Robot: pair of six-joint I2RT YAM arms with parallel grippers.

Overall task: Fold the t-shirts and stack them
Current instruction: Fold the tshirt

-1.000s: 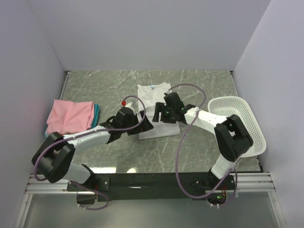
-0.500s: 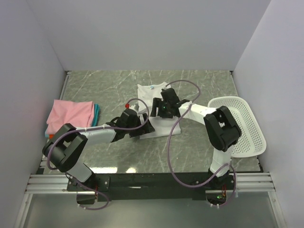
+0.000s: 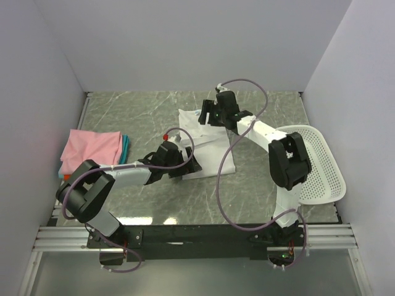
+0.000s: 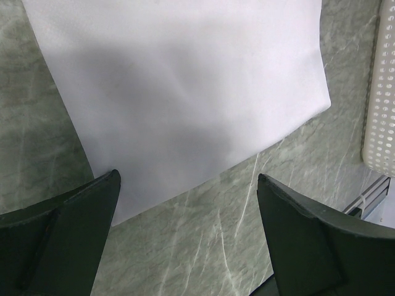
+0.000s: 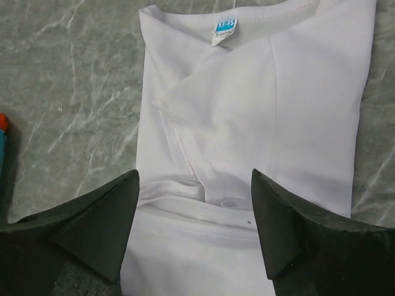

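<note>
white t-shirt (image 5: 247, 123) lies lengthwise between them, right arm (image 3: 256, 129) over its collar end, left arm (image 3: 123, 177) at its hem edge, both sets of jaws spread open, holding nothing.

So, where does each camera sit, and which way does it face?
Top: above and behind the arms, facing down on the table; both arms show.
Left wrist: on the left hand, facing down at a corner of the white shirt; its fingers show.
Right wrist: on the right hand, facing down at the shirt's collar label; its fingers show.
Shared: all three see the white shirt.
</note>
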